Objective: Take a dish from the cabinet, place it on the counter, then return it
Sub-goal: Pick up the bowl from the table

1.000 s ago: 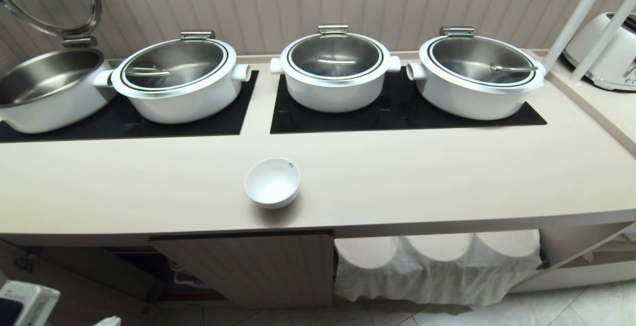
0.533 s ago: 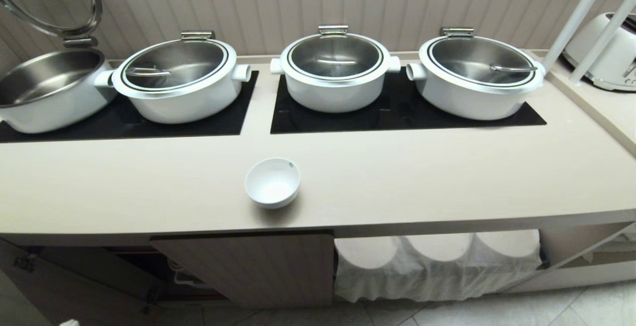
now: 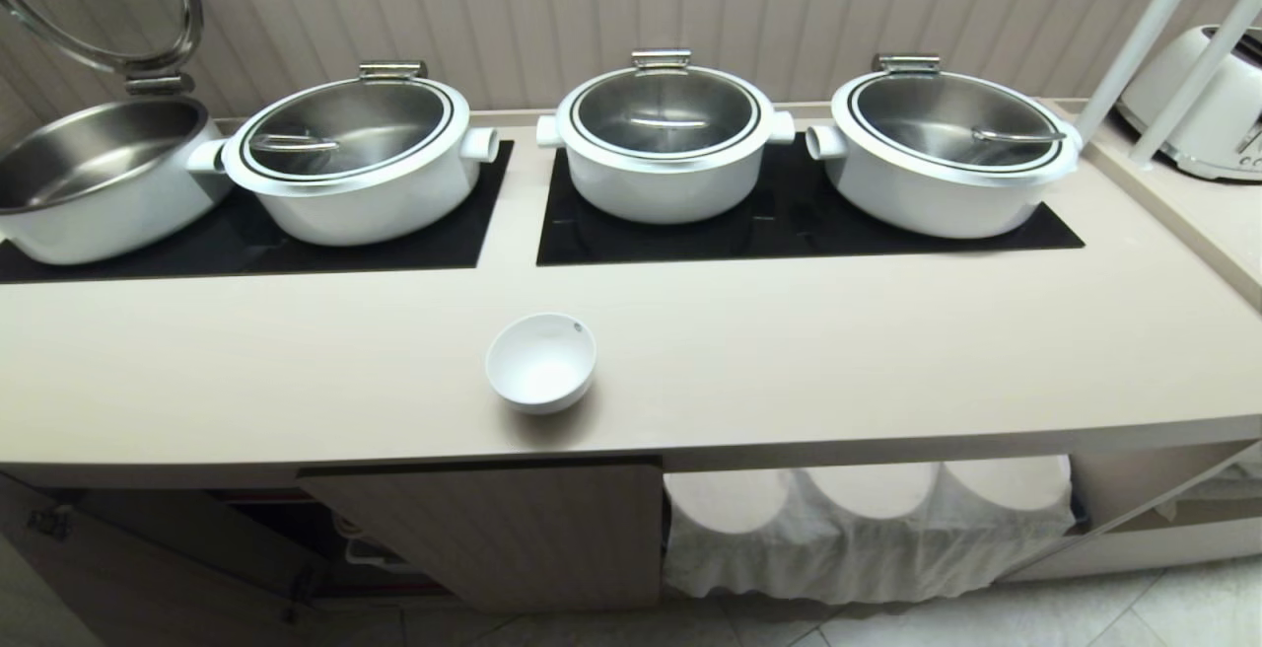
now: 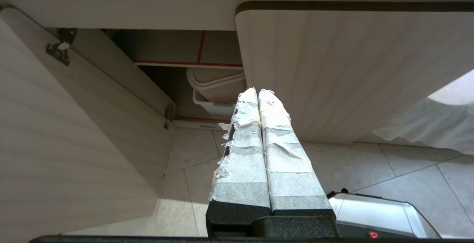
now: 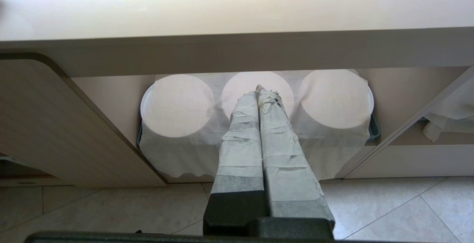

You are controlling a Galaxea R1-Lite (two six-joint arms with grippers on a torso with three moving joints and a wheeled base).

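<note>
The dish [image 3: 540,363], a small white bowl, stands upright near the front edge of the beige counter [image 3: 887,351], with no gripper near it. Below the counter is the cabinet [image 3: 493,529]; its left door [image 4: 55,124] is swung open and its right door [image 4: 333,72] is closed. Neither gripper shows in the head view. My left gripper [image 4: 258,92] is shut and empty, low in front of the open cabinet, pointing at its red-edged shelves [image 4: 185,63]. Parked before the cloth-covered niche, my right gripper [image 5: 259,89] is shut and empty too.
Several white pots [image 3: 666,139] sit on black panels [image 3: 808,223] at the back of the counter; the leftmost pot's lid [image 3: 108,6] is raised. A toaster [image 3: 1208,100] and white poles [image 3: 1149,35] stand at the far right. A white basket sits in the cabinet. White cloth [image 5: 255,124] drapes round stacks.
A part of my left arm that showed at the bottom left of the head view has sunk out of it. The dish and the pots have not moved.
</note>
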